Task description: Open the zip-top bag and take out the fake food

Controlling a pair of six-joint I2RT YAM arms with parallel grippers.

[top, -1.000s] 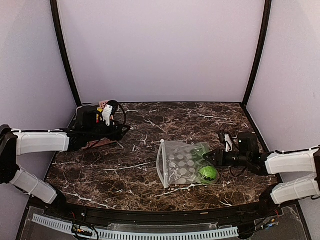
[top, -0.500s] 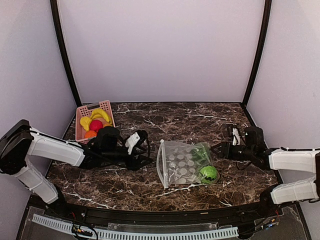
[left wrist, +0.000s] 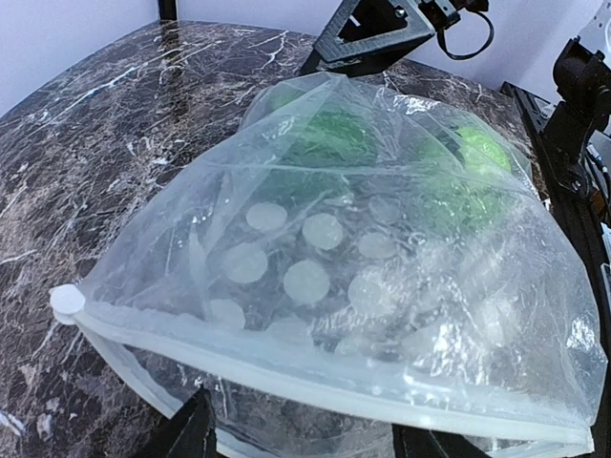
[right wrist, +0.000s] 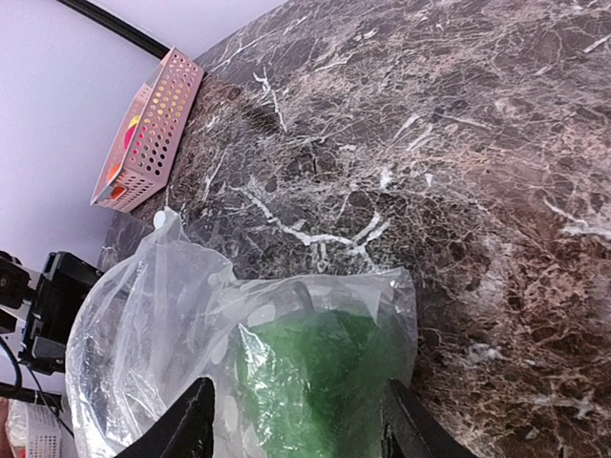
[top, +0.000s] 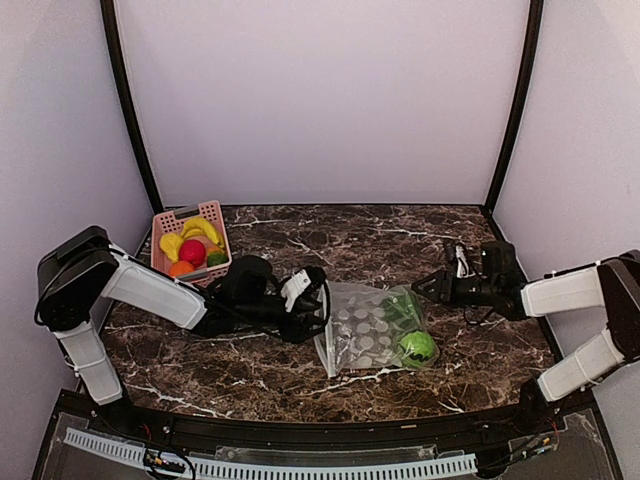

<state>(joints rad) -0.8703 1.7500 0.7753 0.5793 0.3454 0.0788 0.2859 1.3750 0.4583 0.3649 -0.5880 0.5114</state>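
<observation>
Bag position first: the zip-top bag (top: pixel 368 338) lies flat on the dark marble table (top: pixel 330 235), a little right of centre, with its white zip strip (left wrist: pixel 315 377) along the edge that faces my left arm. Of the fake food, a bright green ball (top: pixel 416 347) and a green leafy piece (top: pixel 400 305) sit inside the bag at the end away from the zip. A yellow banana (top: pixel 197 231), a red ball (top: pixel 192 250) and an orange ball (top: pixel 180 268) lie in the pink basket (top: pixel 185 213) at the far left of the table, well apart from the bag. My left gripper (top: pixel 318 318) is low over the table right at the zip edge. On its wrist camera the jaws stand well apart with the strip running across just ahead of them, and nothing is pinched. My right gripper (top: pixel 422 287) is just beside the bag's far right corner. Its jaws are spread too, with the green-filled end of the bag showing between them, and I see no grip on the plastic. Whether the zip is fully sealed I cannot tell from here.
</observation>
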